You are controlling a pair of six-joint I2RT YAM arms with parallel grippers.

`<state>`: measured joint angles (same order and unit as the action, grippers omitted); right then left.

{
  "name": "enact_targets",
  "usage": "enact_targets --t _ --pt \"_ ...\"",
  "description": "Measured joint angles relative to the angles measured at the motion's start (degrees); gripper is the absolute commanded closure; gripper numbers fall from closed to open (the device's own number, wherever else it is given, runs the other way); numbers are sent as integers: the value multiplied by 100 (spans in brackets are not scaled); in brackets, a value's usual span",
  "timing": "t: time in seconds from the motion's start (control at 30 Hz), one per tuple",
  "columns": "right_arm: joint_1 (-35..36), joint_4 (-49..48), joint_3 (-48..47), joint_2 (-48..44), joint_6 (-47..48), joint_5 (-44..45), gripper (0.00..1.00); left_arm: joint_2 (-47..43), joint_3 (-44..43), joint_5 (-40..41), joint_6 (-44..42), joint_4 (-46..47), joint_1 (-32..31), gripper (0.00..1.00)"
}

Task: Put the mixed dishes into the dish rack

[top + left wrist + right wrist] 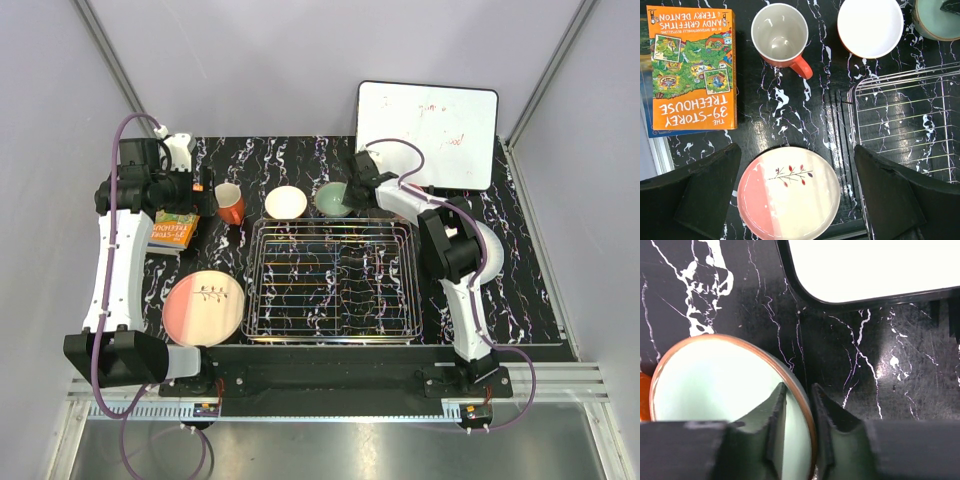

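Right tool (799, 435) pinches the rim of the pale green bowl (715, 385), one finger inside and one outside, bowl at upper centre above the dish rack (330, 280). Rim grip suits lifting. Left tool (795, 200) gapes wide, empty, over the orange book on the worktop (520, 270).

Your right gripper (799, 432) has its two dark fingers (767, 432) pinched on the rim of the pale green bowl (715, 385), one inside, one outside. The bowl sits on the black marbled table (880, 365). Farther off, the whiteboard (870, 265) lies apart from it. An orange sliver shows at the left edge; what it is, you cannot tell.
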<state>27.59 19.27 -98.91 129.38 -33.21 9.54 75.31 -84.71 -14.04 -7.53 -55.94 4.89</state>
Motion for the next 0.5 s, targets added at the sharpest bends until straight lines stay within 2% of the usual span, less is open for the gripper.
enact_targets --t 0.07,0.17,0.5 --pt "0 -35 28 -37 -2 2 84 -9 0 20 -17 2 0 1" --pt "4 -46 120 -164 44 129 100 -44 0 48 -39 4 0 1" --pt "79 326 671 -855 289 1126 100 -136 79 111 -131 26 0 1"
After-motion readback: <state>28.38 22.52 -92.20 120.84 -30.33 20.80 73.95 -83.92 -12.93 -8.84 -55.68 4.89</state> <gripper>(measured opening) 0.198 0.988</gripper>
